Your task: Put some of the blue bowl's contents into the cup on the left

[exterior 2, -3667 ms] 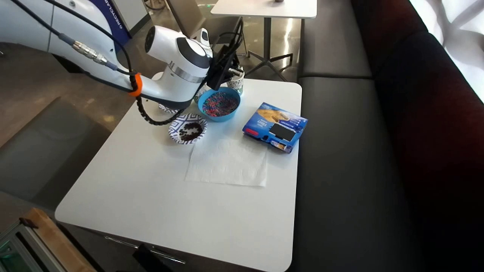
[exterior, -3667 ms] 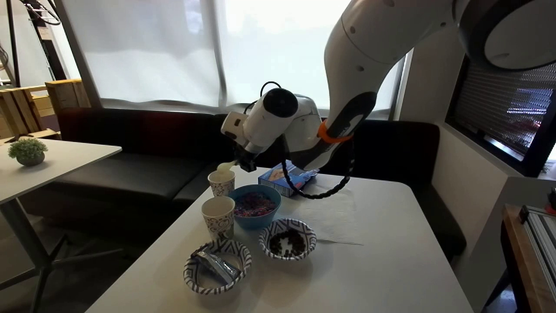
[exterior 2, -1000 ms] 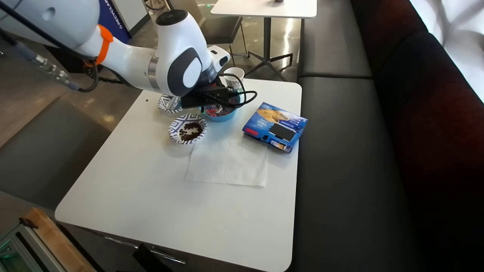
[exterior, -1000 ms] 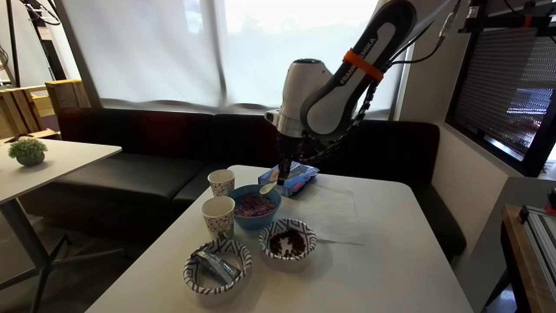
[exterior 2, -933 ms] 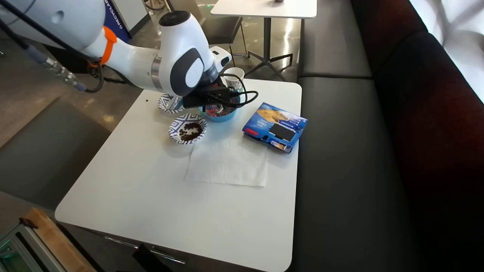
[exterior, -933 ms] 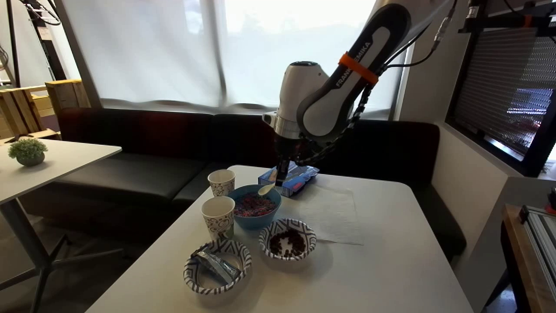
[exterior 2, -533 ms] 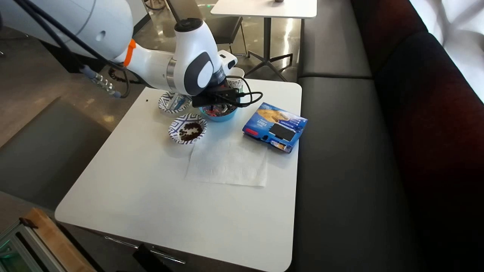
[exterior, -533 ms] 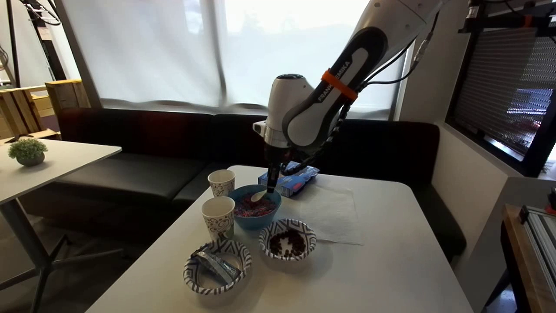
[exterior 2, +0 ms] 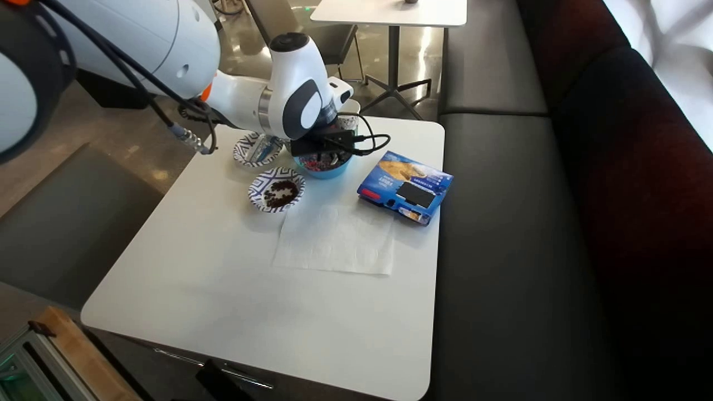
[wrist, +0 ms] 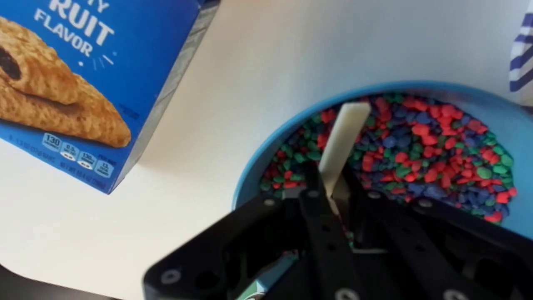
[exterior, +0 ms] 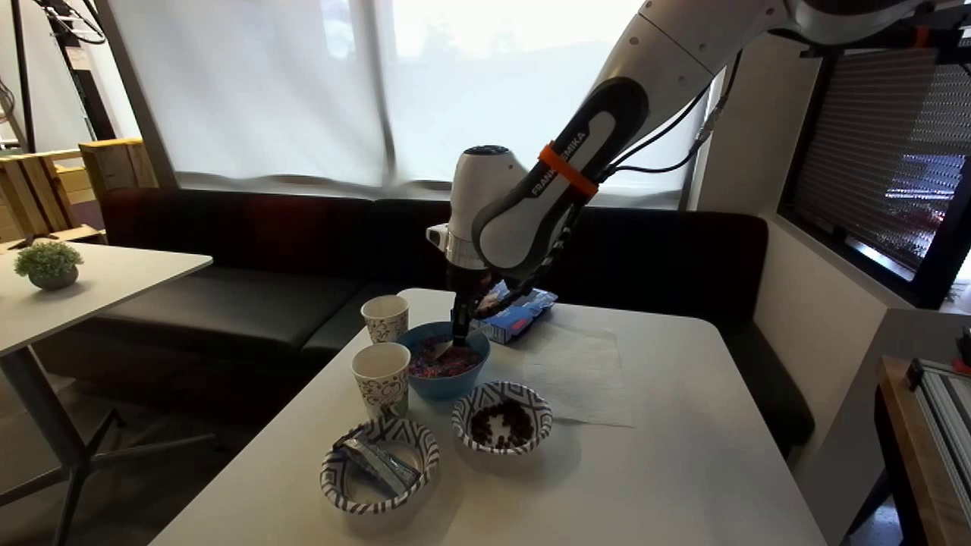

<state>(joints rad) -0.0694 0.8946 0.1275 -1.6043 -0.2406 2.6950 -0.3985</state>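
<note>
1. Some way into the task, by judgement: seems busy with putting the spoon back in the bowl, after the pouring.
2. Grips a white spoon (wrist: 344, 139) with the end effector (wrist: 332, 189), closed on the handle; shows, in the wrist view, part of that handle jutting up past the grip.
3. Holds the spoon's head down inside the blue bowl (exterior: 445, 389), tilted, at the red, green and blue bits (wrist: 437, 166). Cannot tell how deep in, or how loaded.
4. For the blue bowl itself, look on the desk (exterior 2: 250, 312): just beside the nearer cup (exterior: 381, 383) and the farther cup (exterior: 386, 322) in an exterior view, and near the blue box (exterior 2: 405, 188).
5. Cannot tell for sure which of these 2 cups to call the left. Cannot see to the bottom of either, so cannot tell of anything inside.
6. Calls next, most likely, for opening the grip and leaving the spoon in the blue bowl.
7. After that, needs only to move the empty end effector away from the bowl. Best done slowly, to avoid knocking the spoon.
</note>
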